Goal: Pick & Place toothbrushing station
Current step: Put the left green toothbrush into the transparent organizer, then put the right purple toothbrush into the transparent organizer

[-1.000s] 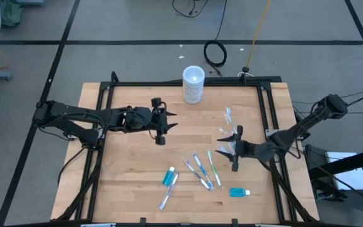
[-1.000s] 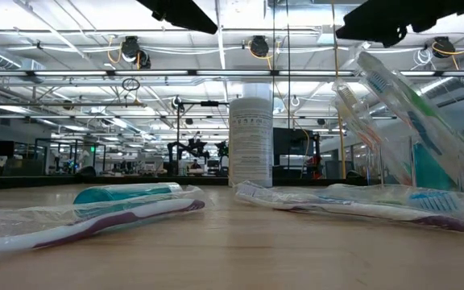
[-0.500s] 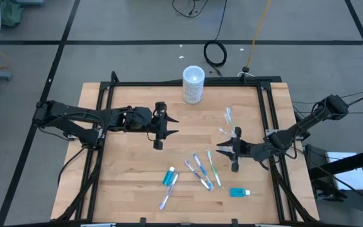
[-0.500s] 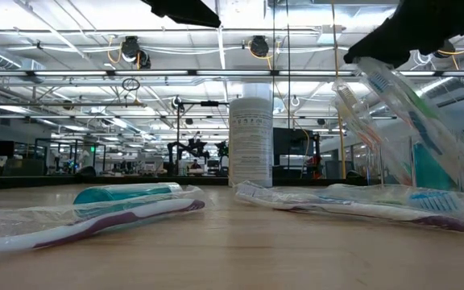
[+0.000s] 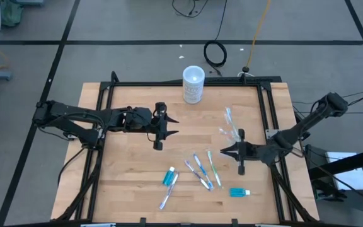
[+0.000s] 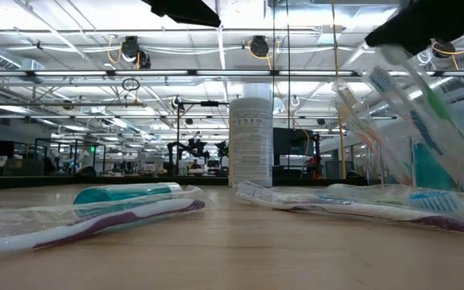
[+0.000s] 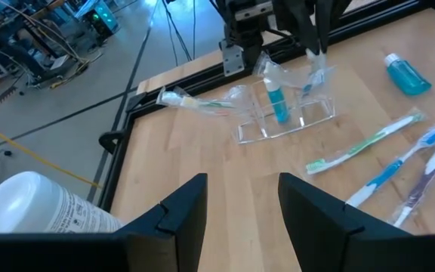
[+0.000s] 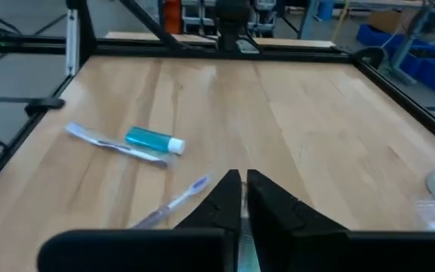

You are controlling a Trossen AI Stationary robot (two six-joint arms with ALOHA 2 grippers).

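High view puts this job somewhere short of halfway, to my eye. The clear cup [image 5: 233, 133] sits toward the right edge of the worktop [image 5: 125, 183]. From the left wrist view it holds one teal tube [image 7: 276, 103] and a couple of wrapped brushes standing up in it, and another wrapped brush [image 7: 195, 102] leans out of it at a slant.

Everything else is loose on the wood:
- A cluster of toothbrushes [image 5: 201, 170] lies out in the middle, nearer the front edge.
- A second teal tube [image 5: 169, 176] lies beside a lone brush [image 5: 167, 192], off to the left of that cluster.
- A third tube [image 5: 239, 192] lies by the front right corner.

The frosted container [image 5: 193, 84] stands at the far edge and has no part in this.

The right gripper [image 5: 225, 151] sits just on the near side of the cup with its jaws pinched together. In the left wrist view they appear to be nipping the top of an upright toothbrush [image 7: 316, 69] at the cup. The low view agrees, showing a slanted brush [image 6: 413, 109] running up into that dark claw. I can't tell whether the brush is going in or only being steadied.

The left gripper [image 5: 169, 125] hangs over the middle of the worktop, well apart from the cup. Its jaws are parted and nothing is between them.
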